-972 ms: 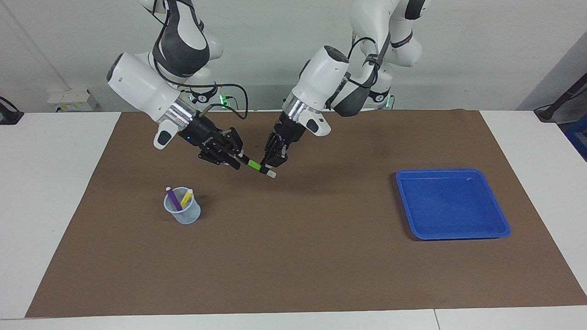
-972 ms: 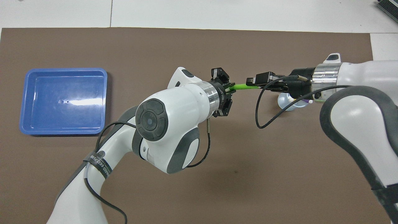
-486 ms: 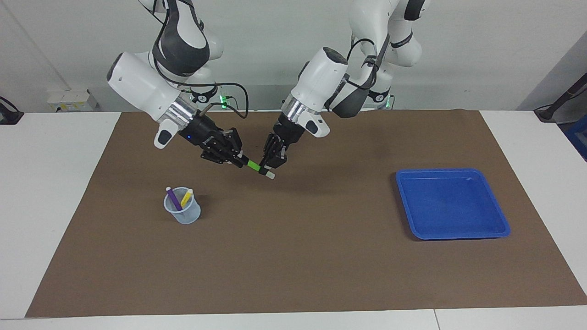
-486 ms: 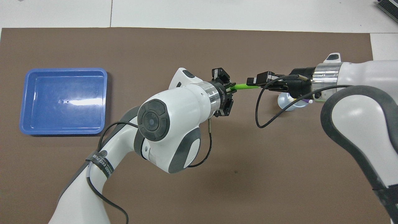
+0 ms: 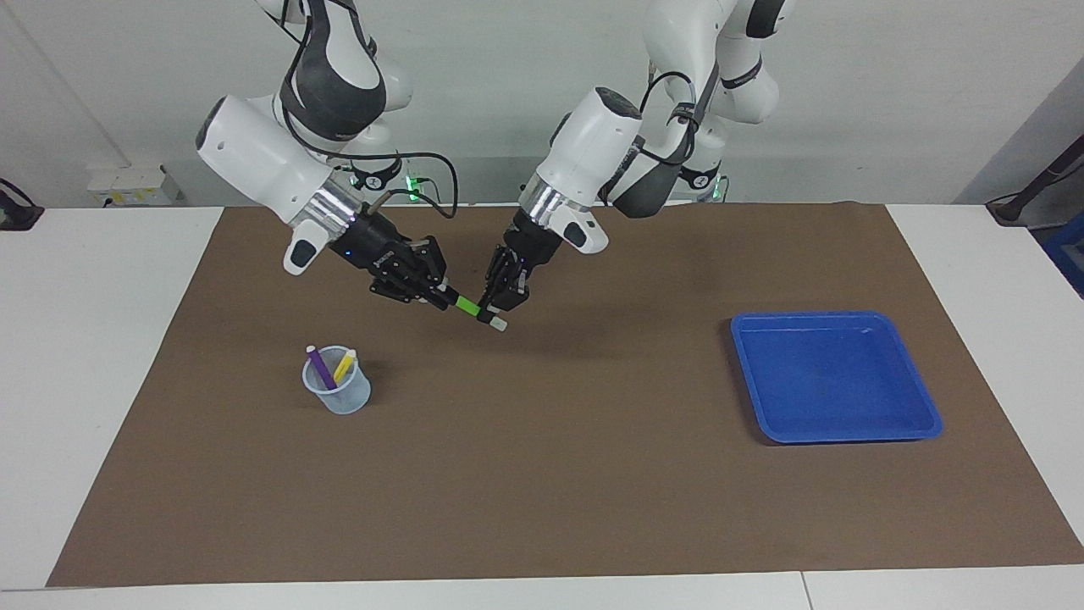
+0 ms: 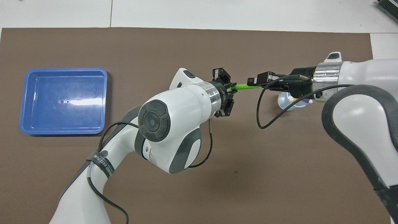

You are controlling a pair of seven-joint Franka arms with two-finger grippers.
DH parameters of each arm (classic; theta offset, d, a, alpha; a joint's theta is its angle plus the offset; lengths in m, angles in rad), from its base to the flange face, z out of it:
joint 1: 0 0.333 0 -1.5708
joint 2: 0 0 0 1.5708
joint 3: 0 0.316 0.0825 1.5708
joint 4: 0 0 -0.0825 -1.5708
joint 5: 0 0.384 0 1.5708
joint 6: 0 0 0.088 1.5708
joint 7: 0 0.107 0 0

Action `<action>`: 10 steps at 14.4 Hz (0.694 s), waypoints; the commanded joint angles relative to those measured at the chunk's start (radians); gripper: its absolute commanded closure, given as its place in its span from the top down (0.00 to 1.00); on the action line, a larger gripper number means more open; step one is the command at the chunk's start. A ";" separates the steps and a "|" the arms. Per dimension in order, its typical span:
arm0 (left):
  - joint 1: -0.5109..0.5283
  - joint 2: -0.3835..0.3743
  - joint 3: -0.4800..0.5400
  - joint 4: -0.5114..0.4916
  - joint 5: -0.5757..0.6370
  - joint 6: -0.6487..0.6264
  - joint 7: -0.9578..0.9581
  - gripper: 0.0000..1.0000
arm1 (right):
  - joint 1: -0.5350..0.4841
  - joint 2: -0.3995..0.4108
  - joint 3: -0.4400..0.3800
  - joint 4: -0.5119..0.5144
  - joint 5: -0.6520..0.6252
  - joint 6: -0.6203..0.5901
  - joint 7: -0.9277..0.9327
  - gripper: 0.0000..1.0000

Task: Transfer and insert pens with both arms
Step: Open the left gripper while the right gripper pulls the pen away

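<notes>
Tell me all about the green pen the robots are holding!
The green pen is a slim bright stick, plastic by its look, with a whitish tip pointing down. It hangs tilted in the air above the brown mat. The right gripper pinches its upper end and the left gripper holds it near the tip.

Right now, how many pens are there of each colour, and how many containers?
Green pen: 1, held over the mat between the right gripper and the left gripper
Purple pen: 1, in the cup
Yellow pen: 1, in the cup
Clear cup: 1
Blue tray: 1
Total: 3 pens, 2 containers, 5 things
</notes>
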 commanded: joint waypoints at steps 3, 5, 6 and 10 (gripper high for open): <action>-0.010 0.012 0.023 0.011 -0.002 0.023 -0.006 1.00 | -0.040 0.002 -0.003 0.052 -0.133 -0.102 -0.019 0.00; -0.008 0.005 0.023 0.007 -0.002 0.010 -0.010 1.00 | -0.040 0.002 -0.003 0.056 -0.175 -0.102 -0.018 0.00; -0.007 0.003 0.023 0.006 -0.002 0.009 -0.010 1.00 | -0.042 0.003 -0.005 0.061 -0.207 -0.104 -0.018 0.00; 0.002 -0.009 0.031 0.004 0.000 -0.049 -0.002 1.00 | -0.089 0.010 -0.003 0.099 -0.462 -0.183 -0.023 0.00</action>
